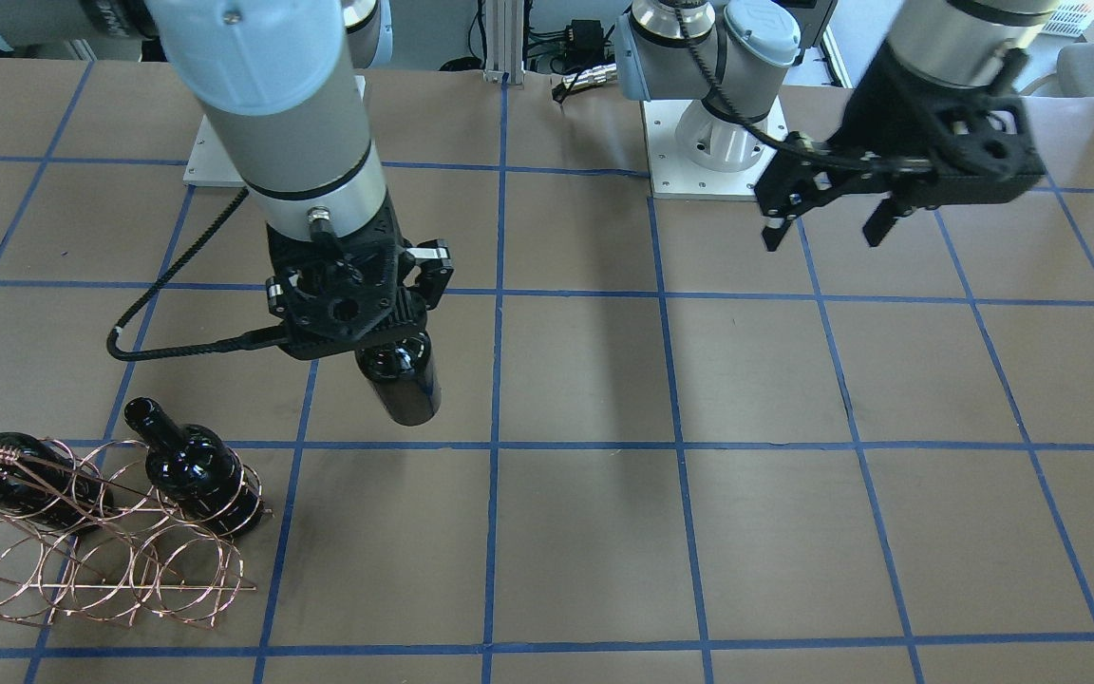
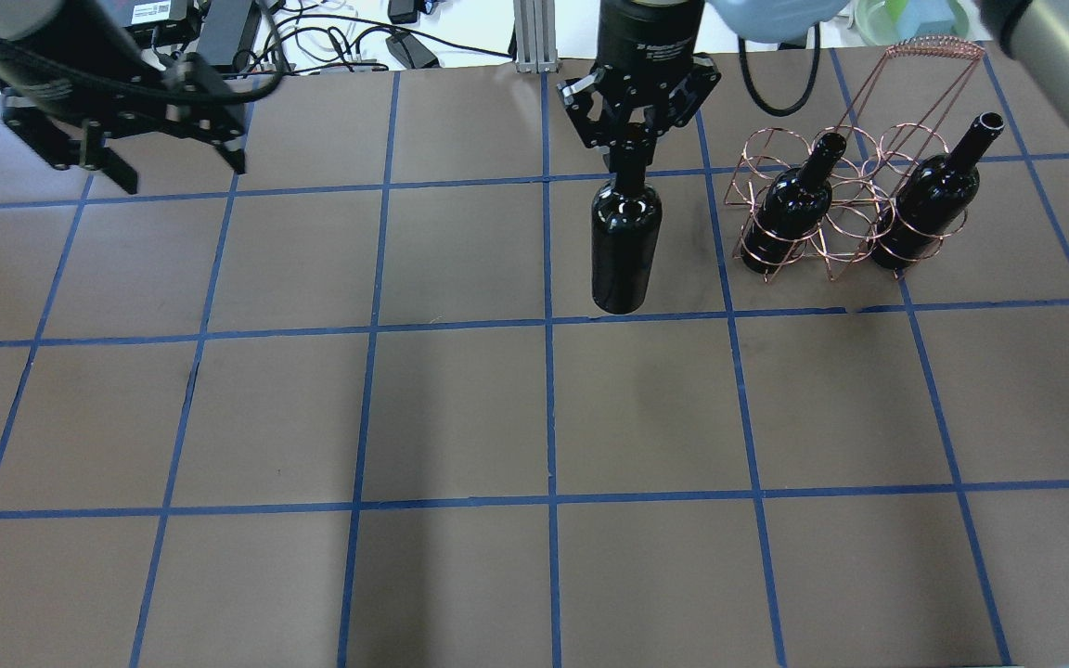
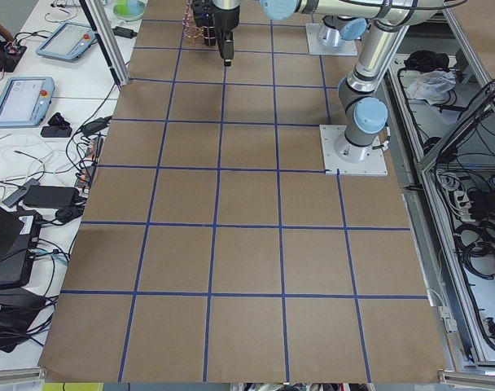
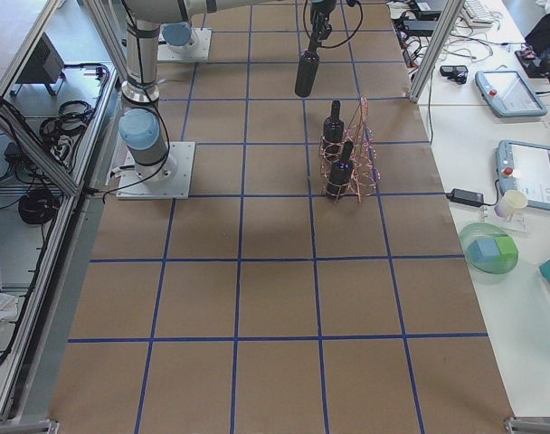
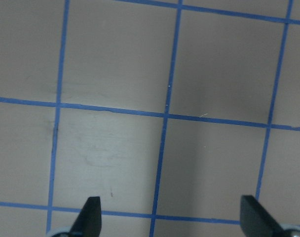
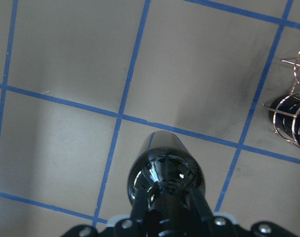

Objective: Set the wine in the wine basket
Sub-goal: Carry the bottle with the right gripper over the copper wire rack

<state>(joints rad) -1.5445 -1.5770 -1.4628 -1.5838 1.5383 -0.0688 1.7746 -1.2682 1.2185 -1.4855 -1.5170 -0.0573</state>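
My right gripper [image 2: 630,156] is shut on the neck of a near-black wine bottle [image 2: 625,250] and holds it upright, hanging above the table to the left of the wine basket. The bottle also shows in the front view [image 1: 403,382] and the right wrist view [image 6: 165,173]. The copper wire wine basket [image 2: 839,215] stands at the far right with two other dark bottles [image 2: 790,209] [image 2: 932,197] upright in its hoops. My left gripper [image 2: 163,167] is open and empty, high over the far left; its fingertips [image 5: 92,213] frame bare table.
The table [image 2: 460,408] is brown with a blue tape grid. The basket's tall coiled-wire handle [image 2: 935,46] rises behind the two bottles. Cables and boxes [image 2: 312,37] lie beyond the far edge. The arm bases [image 1: 713,142] stand on white plates.
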